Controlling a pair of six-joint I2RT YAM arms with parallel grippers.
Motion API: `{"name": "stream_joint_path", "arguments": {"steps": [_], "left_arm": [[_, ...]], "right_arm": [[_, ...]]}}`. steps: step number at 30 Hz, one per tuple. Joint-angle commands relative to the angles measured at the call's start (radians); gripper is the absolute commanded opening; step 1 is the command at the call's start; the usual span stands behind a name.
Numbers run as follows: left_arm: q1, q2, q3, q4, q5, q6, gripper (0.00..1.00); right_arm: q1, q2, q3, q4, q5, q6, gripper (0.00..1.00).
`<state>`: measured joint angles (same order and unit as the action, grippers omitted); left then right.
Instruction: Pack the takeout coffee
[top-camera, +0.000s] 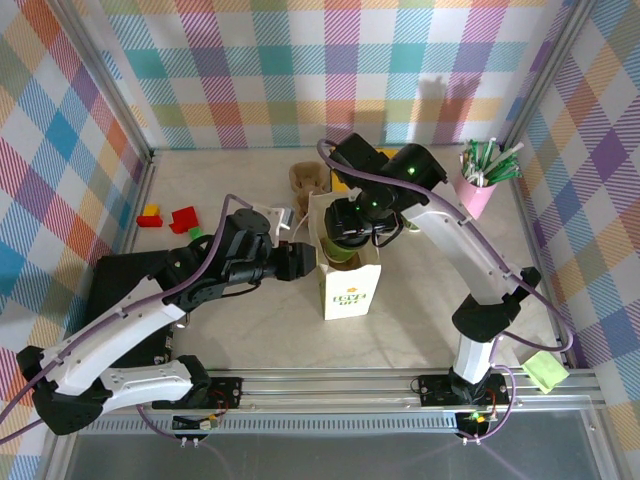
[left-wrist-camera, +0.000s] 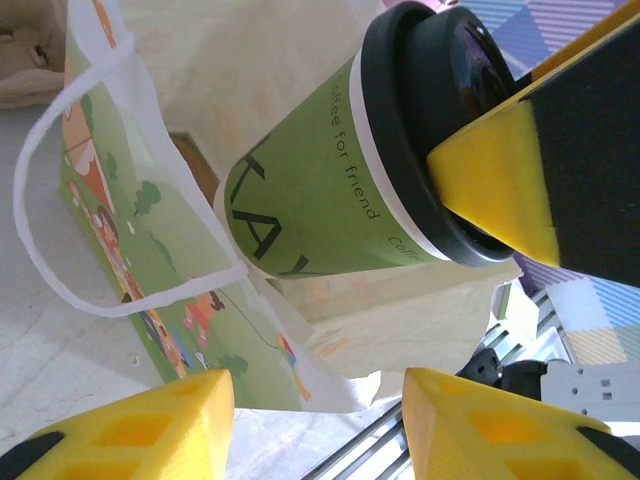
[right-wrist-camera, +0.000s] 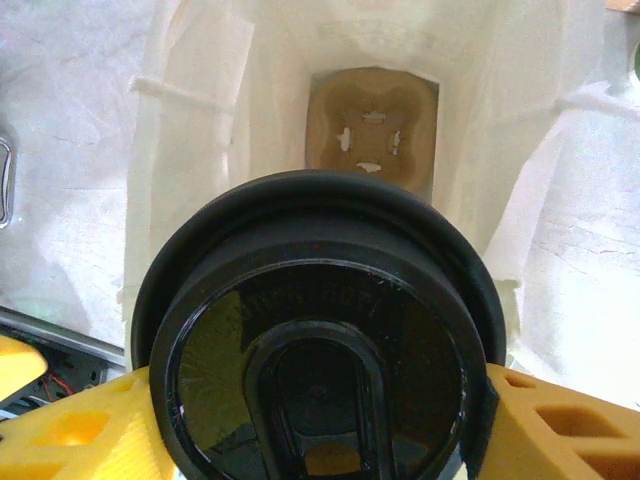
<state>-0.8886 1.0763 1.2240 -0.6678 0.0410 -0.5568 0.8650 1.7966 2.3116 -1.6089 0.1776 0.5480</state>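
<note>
The right arm rises from its base at the near edge, arches over the table and points its wrist straight down, so the right gripper (top-camera: 350, 228) hangs above the open mouth of the paper bag (top-camera: 349, 292). Its yellow fingers (right-wrist-camera: 565, 435) are closed on either side of the coffee cup (left-wrist-camera: 310, 200), pressing at the rim of the lid (left-wrist-camera: 450, 60). The cup is tilted, with its green lower part dipping into the top of the bag. The left arm stretches high above the table from the left, and the left gripper (top-camera: 300, 262) sits just beside the bag's left wall. Its jaws stand well apart with nothing clamped between them. The table (top-camera: 430, 300) is pale and faintly mottled, with a metal rail (top-camera: 330, 385) along the near edge and pastel plaid walls (top-camera: 300, 60) on three sides. A black mat (top-camera: 120, 275) lies under the left arm. The bag is thin, creased white paper printed with green artwork, and a brown moulded cardboard tray (right-wrist-camera: 372, 130) lies at its bottom. The lid is glossy black plastic, round, with a raised sip tab. A pink cup (top-camera: 478, 198) of straws stands far right, and a red block (top-camera: 184, 218) and a yellow block (top-camera: 150, 212) lie far left.
</note>
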Motion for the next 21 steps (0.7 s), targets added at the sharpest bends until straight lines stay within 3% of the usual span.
{"name": "stream_joint_path", "arguments": {"steps": [1, 9, 21], "left_arm": [[0.002, 0.014, -0.038, 0.028, 0.062, 0.026, 0.45], [0.001, 0.045, -0.136, 0.161, 0.147, 0.037, 0.34], [0.000, 0.059, -0.102, 0.205, 0.160, 0.062, 0.32]], "right_arm": [[0.015, 0.010, -0.010, -0.158, -0.003, 0.045, 0.56], [0.016, 0.024, -0.046, -0.141, 0.001, 0.069, 0.56], [0.016, 0.029, -0.136, -0.097, -0.003, 0.093, 0.55]]}}
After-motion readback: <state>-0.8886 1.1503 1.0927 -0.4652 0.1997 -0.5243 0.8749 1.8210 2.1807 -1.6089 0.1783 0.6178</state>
